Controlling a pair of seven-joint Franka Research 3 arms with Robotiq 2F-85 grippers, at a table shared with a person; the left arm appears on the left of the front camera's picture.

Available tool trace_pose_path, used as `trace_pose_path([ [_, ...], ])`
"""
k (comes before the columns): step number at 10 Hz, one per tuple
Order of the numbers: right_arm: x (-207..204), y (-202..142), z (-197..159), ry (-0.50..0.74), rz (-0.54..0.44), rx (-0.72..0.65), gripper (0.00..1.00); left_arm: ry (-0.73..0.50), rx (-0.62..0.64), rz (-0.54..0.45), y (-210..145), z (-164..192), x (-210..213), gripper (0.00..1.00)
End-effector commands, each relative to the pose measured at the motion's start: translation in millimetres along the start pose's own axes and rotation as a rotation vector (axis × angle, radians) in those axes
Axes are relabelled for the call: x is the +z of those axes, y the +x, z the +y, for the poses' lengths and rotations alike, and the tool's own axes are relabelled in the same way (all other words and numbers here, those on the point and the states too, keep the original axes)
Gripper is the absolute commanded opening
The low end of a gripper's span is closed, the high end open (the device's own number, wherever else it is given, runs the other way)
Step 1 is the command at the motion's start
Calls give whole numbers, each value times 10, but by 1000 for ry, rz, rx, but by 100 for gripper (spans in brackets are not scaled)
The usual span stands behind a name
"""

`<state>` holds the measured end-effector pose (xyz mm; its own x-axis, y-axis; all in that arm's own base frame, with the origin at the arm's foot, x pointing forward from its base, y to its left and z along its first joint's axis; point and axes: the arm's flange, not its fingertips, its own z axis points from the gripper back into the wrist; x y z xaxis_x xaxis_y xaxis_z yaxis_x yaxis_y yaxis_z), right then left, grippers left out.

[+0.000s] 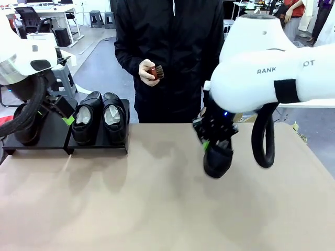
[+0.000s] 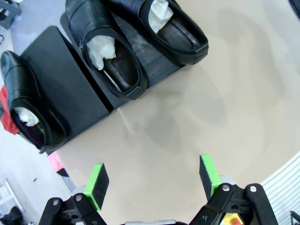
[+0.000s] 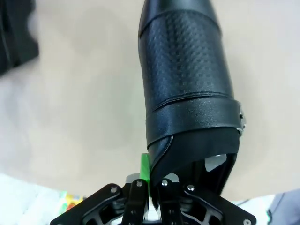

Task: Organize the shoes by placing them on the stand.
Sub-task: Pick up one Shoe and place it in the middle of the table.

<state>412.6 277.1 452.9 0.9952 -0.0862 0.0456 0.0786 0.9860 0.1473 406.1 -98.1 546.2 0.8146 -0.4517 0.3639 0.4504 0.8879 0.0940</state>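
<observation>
- Here, in the front view, the right claw (image 1: 213, 140) pinches the fourth shoe (image 1: 218, 159) by its heel rim and carries it toe-down, apparently just above the table (image 1: 157, 209), right of the middle.
- Three shoes sit on the stand (image 1: 55, 137): one (image 1: 27, 124) on the left section, a pair (image 1: 100, 117) on the right section. The person's hand (image 1: 147, 72) holds a small brush (image 1: 156, 71) at the far side.
- In the left wrist view, the left claw (image 2: 154, 180) hangs spread and empty over bare table, near the stand's sloped front.
- In the right wrist view, the right claw's pads (image 3: 145, 169) press together on the shoe's collar, the toe pointing away.
- The step in hand looks like carrying the last shoe. The next move calls for lowering it onto the tabletop, near the middle, then letting go there.
</observation>
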Motion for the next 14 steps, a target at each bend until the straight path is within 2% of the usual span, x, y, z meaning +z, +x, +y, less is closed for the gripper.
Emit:
trace_pose_path([
  [1, -195, -265, 134, 31, 66, 88, 0, -12, 9, -14, -16, 4, -6, 100],
  [4, -576, -472, 397, 28, 82, 137, 0, -12, 9, -14, -16, 4, -6, 100],
  [6, -753, -538, 459, 5, 128, 152, 0, -12, 9, -14, -16, 4, -6, 100],
  [7, -799, -494, 457, 17, 139, 127, 7, -12, 9, -14, -16, 4, -6, 100],
  [10, -961, -347, 424, 27, 211, 86, 54, -12, 9, -14, -16, 4, -6, 100],
  [12, -917, -316, 426, 61, 215, 68, 87, -12, 9, -14, -16, 4, -6, 100],
  [13, -831, -313, 414, 88, 213, 64, 100, -12, 9, -14, -16, 4, -6, 100],
  [14, -678, -289, 358, 134, 200, 46, 100, -12, 9, -14, -16, 4, -6, 100],
])
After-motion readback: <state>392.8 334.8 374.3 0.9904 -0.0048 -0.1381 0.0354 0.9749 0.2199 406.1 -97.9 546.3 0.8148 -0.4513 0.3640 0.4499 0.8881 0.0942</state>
